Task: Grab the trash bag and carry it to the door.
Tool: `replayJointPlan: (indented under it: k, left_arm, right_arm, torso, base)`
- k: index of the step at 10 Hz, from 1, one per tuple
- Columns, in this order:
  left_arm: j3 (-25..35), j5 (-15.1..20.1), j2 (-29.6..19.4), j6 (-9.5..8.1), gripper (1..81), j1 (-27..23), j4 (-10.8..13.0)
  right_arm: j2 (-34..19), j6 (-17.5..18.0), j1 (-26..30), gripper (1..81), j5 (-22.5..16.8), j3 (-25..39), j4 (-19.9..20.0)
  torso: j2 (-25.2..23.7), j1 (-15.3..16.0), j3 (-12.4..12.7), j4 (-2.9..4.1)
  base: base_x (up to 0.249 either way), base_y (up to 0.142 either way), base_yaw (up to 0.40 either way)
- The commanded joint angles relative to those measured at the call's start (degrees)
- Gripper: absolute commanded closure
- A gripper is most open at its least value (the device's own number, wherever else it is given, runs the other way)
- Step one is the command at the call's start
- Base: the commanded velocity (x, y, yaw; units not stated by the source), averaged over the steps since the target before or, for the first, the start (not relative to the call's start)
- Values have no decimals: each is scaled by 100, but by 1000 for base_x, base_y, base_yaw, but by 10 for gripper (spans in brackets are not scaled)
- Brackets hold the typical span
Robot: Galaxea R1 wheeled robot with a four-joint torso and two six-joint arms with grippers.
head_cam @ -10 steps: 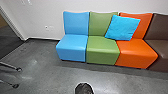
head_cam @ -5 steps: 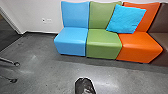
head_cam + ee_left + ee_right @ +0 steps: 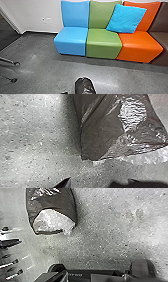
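A blue cushion [image 3: 126,18] leans across a green seat [image 3: 103,40] and an orange seat [image 3: 140,43].

No legible txt, nos. or signs.

Seats: light blue [image 3: 71,45], green [image 3: 103,47], orange [image 3: 140,47], dark brown [image 3: 160,40] on the end; each back matches its seat. Cushion [image 3: 126,19]: plain bright turquoise. Wall [image 3: 37,11]: off-white. Outlet plate [image 3: 49,20]: white. Floor [image 3: 45,67]: mottled grey in head view, paler with fine dark and light specks in wrist views. Trash bag [image 3: 84,87]: near-black in head view, glossy grey-brown in wrist views, with rippled white highlights plus a whitish patch.
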Motion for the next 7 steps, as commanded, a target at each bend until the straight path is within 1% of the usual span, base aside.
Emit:
replayJointPlan:
  k: [1,2,3,5,7]
  left_arm:
    - [-110,369,30,2,10,-607,-100]
    - [-188,378,109,-7,10,-660,-100]
    - [-251,378,154,1,10,-730,-109]
    - [-303,387,180,-7,10,-906,-127]
    - [-303,607,207,-24,10,-1090,-118]
  right_arm:
    - [-251,0,354,10,-433,166,131]
    - [-234,0,353,10,-433,157,131]
    - [-234,0,353,10,-433,157,131]
    - [-216,0,345,10,-433,166,131]
    - [-216,0,345,10,-433,166,131]
  torso:
    - [0,0,0,0]
    - [-579,372,-2,0]
    - [-638,402,-2,0]
    - [-953,592,-2,0]
    - [-1356,844,-2,0]
  base:
    - [0,0,0]
    - [0,0,0]
    - [0,0,0]
    - [0,0,0]
    - [0,0,0]
